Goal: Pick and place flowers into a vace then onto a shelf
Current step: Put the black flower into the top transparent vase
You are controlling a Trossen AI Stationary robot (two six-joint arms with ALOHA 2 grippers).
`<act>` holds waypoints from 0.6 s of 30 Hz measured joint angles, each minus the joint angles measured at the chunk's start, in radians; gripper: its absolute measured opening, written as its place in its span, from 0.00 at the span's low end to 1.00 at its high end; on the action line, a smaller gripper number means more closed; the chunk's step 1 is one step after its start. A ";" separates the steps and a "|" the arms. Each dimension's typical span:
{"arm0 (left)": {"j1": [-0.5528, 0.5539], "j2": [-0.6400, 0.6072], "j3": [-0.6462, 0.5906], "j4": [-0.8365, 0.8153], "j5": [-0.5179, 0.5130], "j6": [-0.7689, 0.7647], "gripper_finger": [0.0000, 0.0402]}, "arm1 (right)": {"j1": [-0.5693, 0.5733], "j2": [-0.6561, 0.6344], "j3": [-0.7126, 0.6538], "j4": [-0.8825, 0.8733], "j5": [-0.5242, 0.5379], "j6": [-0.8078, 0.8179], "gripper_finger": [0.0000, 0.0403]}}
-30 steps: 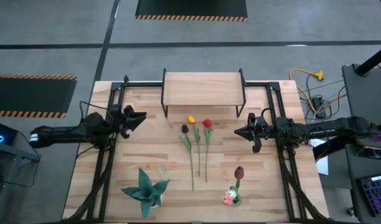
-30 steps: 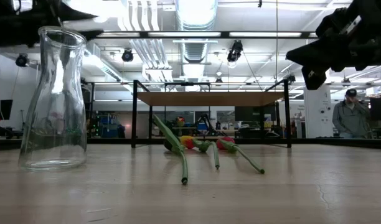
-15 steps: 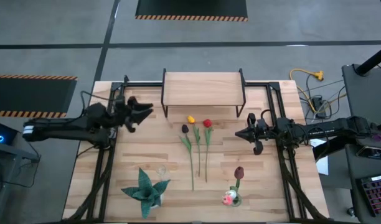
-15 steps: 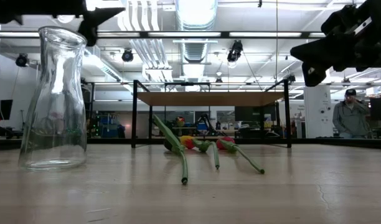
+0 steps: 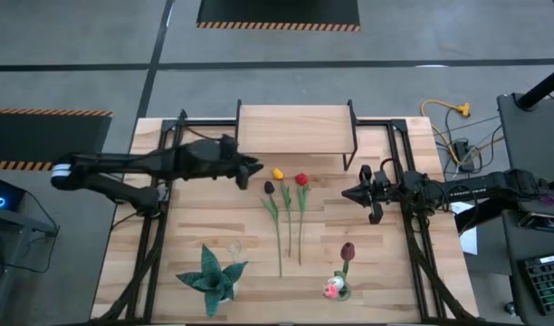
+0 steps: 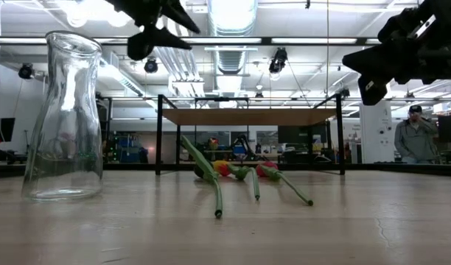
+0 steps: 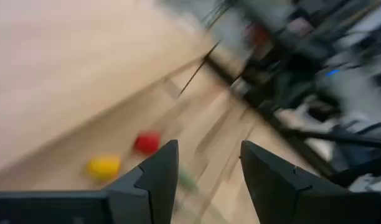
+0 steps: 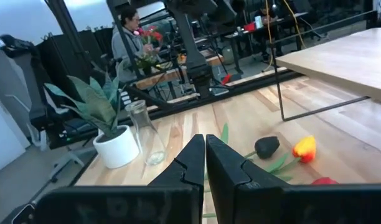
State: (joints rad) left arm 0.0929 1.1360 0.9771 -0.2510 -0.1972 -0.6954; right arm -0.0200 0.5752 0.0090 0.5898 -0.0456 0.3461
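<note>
Three tulips lie side by side on the table in front of the shelf (image 5: 295, 129): yellow (image 5: 278, 174), red (image 5: 301, 179) and black (image 5: 269, 187) heads, stems running toward the near edge. A maroon tulip (image 5: 348, 251) and a white-pink one (image 5: 333, 288) lie nearer the front. The clear glass vase (image 6: 63, 118) stands upright near the front left. My left gripper (image 5: 252, 169) hovers open above the table, just left of the tulip heads; its wrist view shows the yellow head (image 7: 104, 166) and the red head (image 7: 147, 142) ahead. My right gripper (image 5: 345, 193) hangs shut to their right.
A spiky teal plant in a white pot (image 5: 211, 276) stands by the vase at the front left. The shelf's black legs (image 6: 159, 132) stand behind the tulips. A person (image 6: 413, 136) is in the room beyond the table. Bare wood (image 5: 386, 272) lies at the front right.
My left arm has swung from the table's left side toward the right, its gripper travelling across to just beside the tulip heads. The right arm and all the flowers have stayed in place.
</note>
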 joint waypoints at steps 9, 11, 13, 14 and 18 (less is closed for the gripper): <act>-0.015 0.292 0.421 -0.559 0.113 -0.350 0.39 | 0.000 0.003 0.000 -0.008 0.021 -0.013 0.02; -0.016 0.355 0.488 -0.591 0.150 -0.354 0.39 | 0.000 0.003 0.000 -0.008 0.032 -0.013 0.02; -0.022 0.417 0.547 -0.631 0.155 -0.370 0.39 | 0.000 0.003 0.000 -0.008 0.048 -0.011 0.02; -0.025 0.447 0.576 -0.657 0.155 -0.393 0.39 | 0.000 0.003 0.000 -0.008 0.053 -0.006 0.02; -0.042 0.548 0.661 -0.802 0.154 -0.511 0.39 | -0.001 0.003 0.000 -0.009 0.056 0.026 0.02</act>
State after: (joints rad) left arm 0.0511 1.6836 1.6385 -1.0531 -0.0428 -1.2062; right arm -0.0208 0.5777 0.0090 0.5812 0.0100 0.3721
